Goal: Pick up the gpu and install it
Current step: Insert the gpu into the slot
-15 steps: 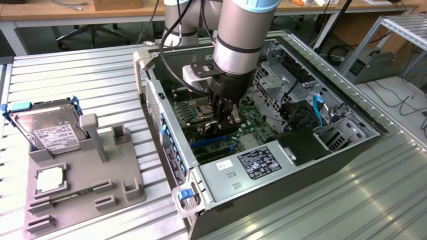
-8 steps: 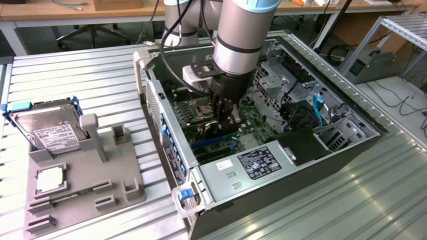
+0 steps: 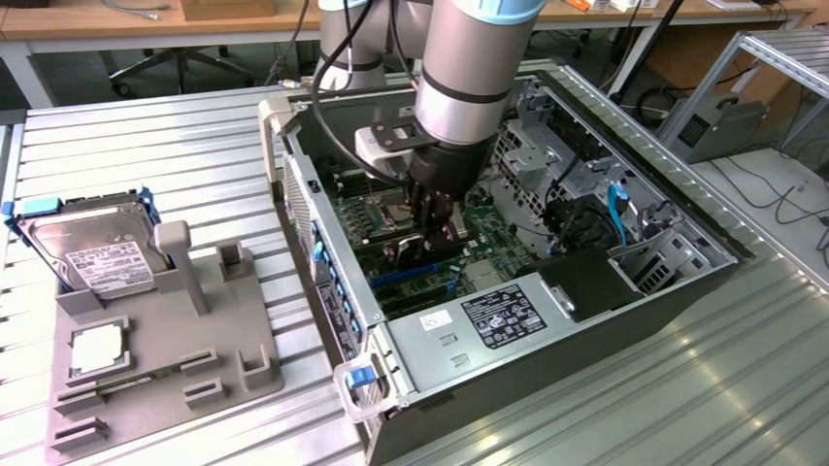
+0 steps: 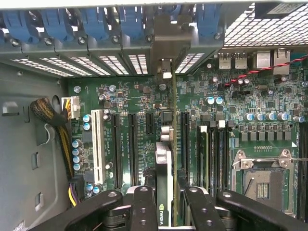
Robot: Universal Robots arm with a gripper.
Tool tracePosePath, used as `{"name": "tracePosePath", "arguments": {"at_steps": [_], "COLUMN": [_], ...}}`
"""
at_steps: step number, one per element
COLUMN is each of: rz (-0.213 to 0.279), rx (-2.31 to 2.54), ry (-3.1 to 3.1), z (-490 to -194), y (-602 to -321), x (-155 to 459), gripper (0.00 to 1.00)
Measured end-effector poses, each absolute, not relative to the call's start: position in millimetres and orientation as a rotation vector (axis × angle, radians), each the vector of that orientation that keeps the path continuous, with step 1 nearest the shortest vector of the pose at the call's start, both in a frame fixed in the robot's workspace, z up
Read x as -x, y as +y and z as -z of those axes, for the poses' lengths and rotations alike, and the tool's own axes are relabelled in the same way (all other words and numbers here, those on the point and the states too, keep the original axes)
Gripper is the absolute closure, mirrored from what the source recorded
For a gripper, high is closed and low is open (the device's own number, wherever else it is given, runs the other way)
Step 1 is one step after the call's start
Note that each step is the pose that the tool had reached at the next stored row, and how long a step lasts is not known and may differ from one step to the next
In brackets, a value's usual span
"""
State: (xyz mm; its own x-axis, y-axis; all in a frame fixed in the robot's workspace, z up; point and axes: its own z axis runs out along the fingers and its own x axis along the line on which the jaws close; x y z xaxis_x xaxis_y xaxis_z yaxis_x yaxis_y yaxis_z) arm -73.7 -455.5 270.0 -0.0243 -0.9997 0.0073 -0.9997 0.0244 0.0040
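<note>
The gpu (image 4: 163,166) shows edge-on: a slim black card with a pale stripe and a green logo. It stands upright over the green motherboard (image 4: 130,96), among long black slots. In the centre of the exterior view, the grey arm (image 3: 473,58) reaches down into the open metal case (image 3: 545,398). The fingers of the gripper (image 3: 432,231) are clamped on the card. At frame left, 1 silver hard drive (image 3: 97,248) sits in a matte grey tray (image 3: 155,379).

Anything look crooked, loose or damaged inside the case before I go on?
Nothing stands out. The gpu sits edge-on in the gripper, running parallel to the motherboard slots. No loose parts or damage show around it.
</note>
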Motion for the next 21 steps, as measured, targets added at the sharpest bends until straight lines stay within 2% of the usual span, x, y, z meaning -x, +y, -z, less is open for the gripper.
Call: {"name": "tracePosePath", "arguments": {"at_steps": [21], "rz": [-0.017], "rx": [-2.195], "ry": [-2.249], "z": [-269.4], "y": [-455.5], "x": [75.8], "gripper": [0.73]}}
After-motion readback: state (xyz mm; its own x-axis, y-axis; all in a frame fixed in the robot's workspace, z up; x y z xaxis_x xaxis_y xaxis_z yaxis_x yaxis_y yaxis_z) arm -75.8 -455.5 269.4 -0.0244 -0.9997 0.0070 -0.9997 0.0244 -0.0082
